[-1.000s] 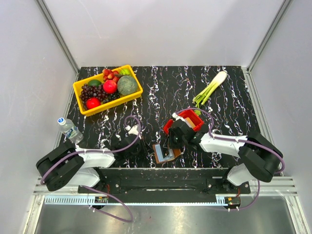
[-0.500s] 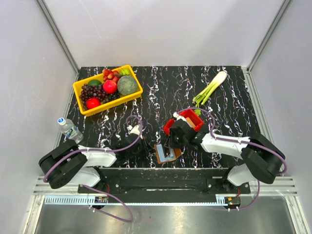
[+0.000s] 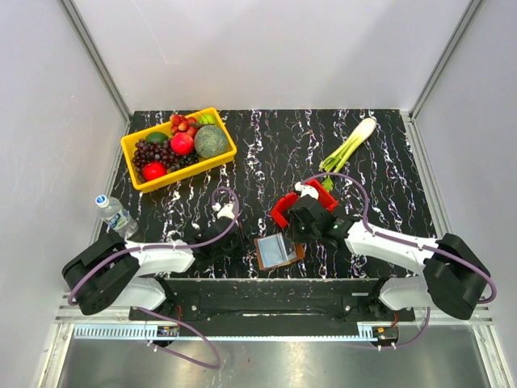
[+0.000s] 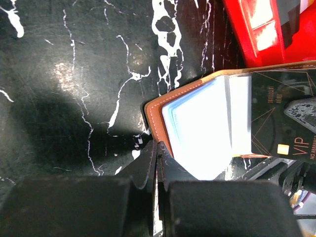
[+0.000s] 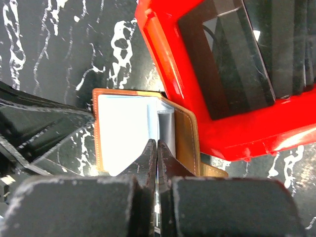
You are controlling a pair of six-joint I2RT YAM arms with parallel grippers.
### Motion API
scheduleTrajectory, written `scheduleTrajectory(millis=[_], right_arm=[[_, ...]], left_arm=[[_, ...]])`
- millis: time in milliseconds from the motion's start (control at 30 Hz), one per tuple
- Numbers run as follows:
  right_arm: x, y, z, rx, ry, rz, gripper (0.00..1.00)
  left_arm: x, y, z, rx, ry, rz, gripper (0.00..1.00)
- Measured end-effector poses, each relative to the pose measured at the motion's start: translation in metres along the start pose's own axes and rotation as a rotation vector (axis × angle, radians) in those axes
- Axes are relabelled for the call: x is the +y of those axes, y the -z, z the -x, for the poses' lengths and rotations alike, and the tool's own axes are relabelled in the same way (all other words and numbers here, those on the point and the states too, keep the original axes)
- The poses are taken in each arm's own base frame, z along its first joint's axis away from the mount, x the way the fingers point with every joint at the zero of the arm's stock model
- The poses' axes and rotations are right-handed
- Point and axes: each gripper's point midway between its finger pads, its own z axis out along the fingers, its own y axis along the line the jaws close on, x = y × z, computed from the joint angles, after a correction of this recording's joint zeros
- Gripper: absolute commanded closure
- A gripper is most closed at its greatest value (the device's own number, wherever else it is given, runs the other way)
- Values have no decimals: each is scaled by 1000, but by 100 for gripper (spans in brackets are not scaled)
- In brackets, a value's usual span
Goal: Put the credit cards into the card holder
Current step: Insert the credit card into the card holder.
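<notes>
Left claw (image 4: pixel 158 150) is sitting fully closed, gripping nothing, tips touching the brown left edge of the card holder (image 4: pixel 197 129). Holder is lying open at the middle of the worktop's (image 3: pixel 380 162) near edge, pale blue leaf up, black VIP card (image 4: pixel 285 123) held upright over its right half. Right claw (image 5: pixel 156 148) is hovering over the holder, closed on the VIP card. Red bin (image 5: pixel 207 123) is standing just beside the holder's far-right corner, dark card (image 5: pixel 232 59) inside. Risk: closed tips nudging the holder could be sliding it against the bin or off the edge, shaking that card loose.
</notes>
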Motion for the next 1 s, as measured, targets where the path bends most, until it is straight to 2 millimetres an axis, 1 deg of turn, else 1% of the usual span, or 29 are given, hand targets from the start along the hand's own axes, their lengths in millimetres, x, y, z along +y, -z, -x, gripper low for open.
scheduleTrajectory(millis=[67, 167, 333, 433, 700, 1000], right_arm=[[-6, 1, -4, 14, 18, -21, 100], [-9, 1, -7, 28, 29, -30, 100], [-6, 0, -10, 35, 22, -9, 100], [-3, -2, -16, 55, 14, 17, 100], [-1, -15, -32, 120, 4, 31, 100], [15, -24, -28, 106, -49, 101, 100]], left_arm=[[2, 0, 0, 0, -5, 11, 100], [4, 0, -1, 0, -10, 18, 100], [5, 0, 0, -1, -11, 19, 100], [5, 0, 0, -3, -12, 21, 100], [8, 1, 4, -16, -29, 44, 100], [14, 4, 9, -30, -24, 69, 100]])
